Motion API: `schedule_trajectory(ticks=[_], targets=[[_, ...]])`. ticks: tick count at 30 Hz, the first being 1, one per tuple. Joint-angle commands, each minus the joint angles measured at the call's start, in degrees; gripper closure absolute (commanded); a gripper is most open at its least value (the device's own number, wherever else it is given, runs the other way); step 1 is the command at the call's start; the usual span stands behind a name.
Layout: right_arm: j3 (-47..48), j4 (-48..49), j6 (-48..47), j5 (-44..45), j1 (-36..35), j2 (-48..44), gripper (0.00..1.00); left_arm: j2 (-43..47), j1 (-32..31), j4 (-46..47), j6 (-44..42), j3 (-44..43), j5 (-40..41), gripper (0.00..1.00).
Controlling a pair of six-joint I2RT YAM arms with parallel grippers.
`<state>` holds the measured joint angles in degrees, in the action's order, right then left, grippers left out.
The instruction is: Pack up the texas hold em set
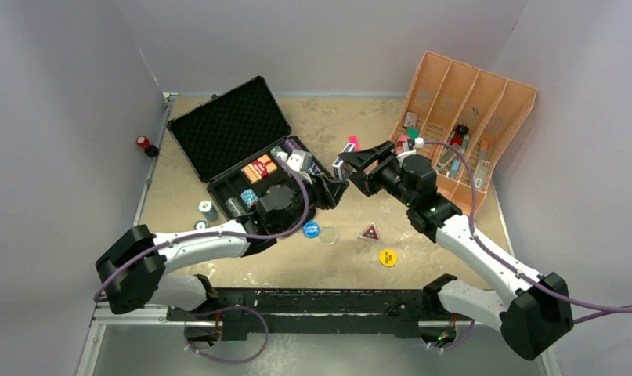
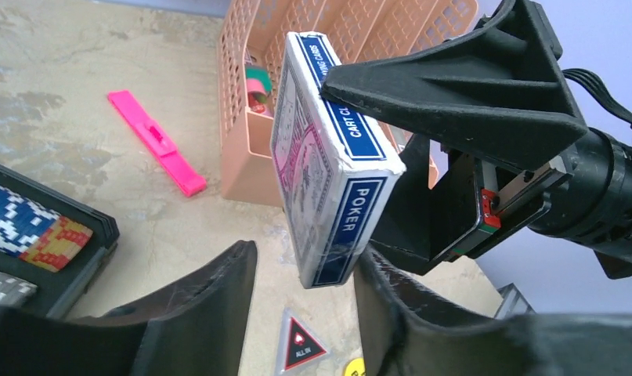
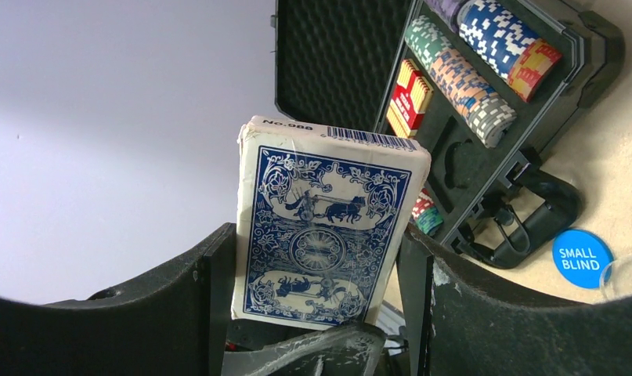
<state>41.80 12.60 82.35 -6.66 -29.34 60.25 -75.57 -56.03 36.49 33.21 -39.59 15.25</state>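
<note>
So the right gripper [image 3: 320, 266] is clamping the blue card deck [image 3: 328, 204], holding it mid-frame in the top view, just right of the open black case [image 1: 230, 129]. I'm guessing it's offering a handover. The left gripper [image 2: 305, 262] is sitting right by it with jaws spread, the deck's lower end dipping between them. Only the left wrist view is showing that. The right wrist view is showing chip stacks [image 3: 453, 78] and the red deck [image 3: 410, 94] lying in the case.

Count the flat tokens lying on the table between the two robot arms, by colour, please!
Blue round token: 1
Clear round token: 1
Yellow round token: 1
Red-and-black triangle token: 1
Total: 4
</note>
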Motion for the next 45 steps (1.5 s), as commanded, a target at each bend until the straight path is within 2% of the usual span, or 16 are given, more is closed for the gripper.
schedule_trajectory(ticks=[1, 9, 11, 16, 20, 26, 36, 40, 45], targets=[[-0.22, 4.63, 1.76, -1.21, -0.01, -1.51, 0.49, -1.68, -0.54, 5.87, -0.70, -3.22, 1.81, 0.58], [-1.60, 4.26, 0.44, -0.28, 0.03, -0.50, 0.46, -0.35, -0.63, 3.99, -1.65, -3.87, 3.42, 1.00], [-2.30, 4.35, -0.33, 0.24, 0.05, -0.32, 0.42, 0.24, -0.65, 0.75, -1.65, -4.71, 3.76, 1.00], [-2.24, 1.69, -5.53, 3.60, 0.34, -0.26, 0.18, 2.93, -0.51, -7.06, -1.96, -6.96, 4.28, 1.00], [-0.61, -0.53, -11.16, 5.14, 0.82, 0.01, 0.09, 5.12, 1.45, -16.64, 0.37, -10.17, 3.70, 1.00], [-0.76, -5.10, -16.69, 8.65, 1.01, -1.01, 0.08, 9.62, 10.65, -27.67, 11.96, -9.88, -3.78, 1.00], [-4.04, -7.24, -17.59, 10.30, 1.03, -3.30, 0.10, 15.43, 22.83, -41.07, 26.36, -6.70, -5.29, 1.00], [-4.27, -7.16, -17.57, 10.16, 1.00, -3.21, 0.10, 17.17, 24.62, -44.42, 30.74, -4.37, -2.94, 1.00], [-4.58, -6.80, -17.57, 10.21, 1.02, -2.90, 0.11, 14.93, 24.78, -48.19, 33.45, -4.55, -3.04, 1.00]])
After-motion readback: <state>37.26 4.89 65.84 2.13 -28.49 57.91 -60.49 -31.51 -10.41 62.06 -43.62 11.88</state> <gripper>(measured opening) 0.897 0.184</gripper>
